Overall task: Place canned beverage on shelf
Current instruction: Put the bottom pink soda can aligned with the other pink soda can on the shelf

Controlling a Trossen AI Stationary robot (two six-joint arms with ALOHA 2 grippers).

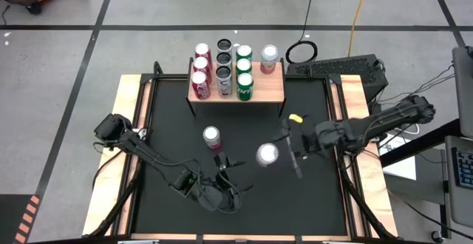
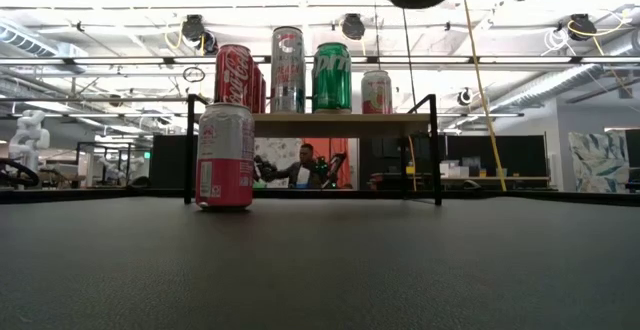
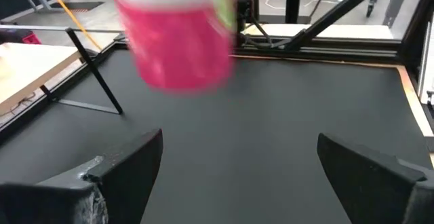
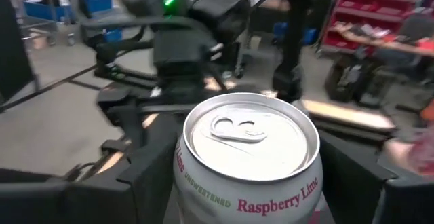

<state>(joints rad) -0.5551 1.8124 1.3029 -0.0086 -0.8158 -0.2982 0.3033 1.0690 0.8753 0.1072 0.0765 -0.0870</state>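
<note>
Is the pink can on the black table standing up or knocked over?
Standing up. The pink can rests on its base on the table in the low view, and from above its round top faces the camera.

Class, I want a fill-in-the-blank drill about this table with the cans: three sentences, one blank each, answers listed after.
1. The right claw is shut on a can whose label reads Raspberry ____.
2. The left claw is ____, with nothing between its fingers.
3. One pink can stands upright on the black mat in front of the ____.

Missing words: Lime; open; shelf
</note>
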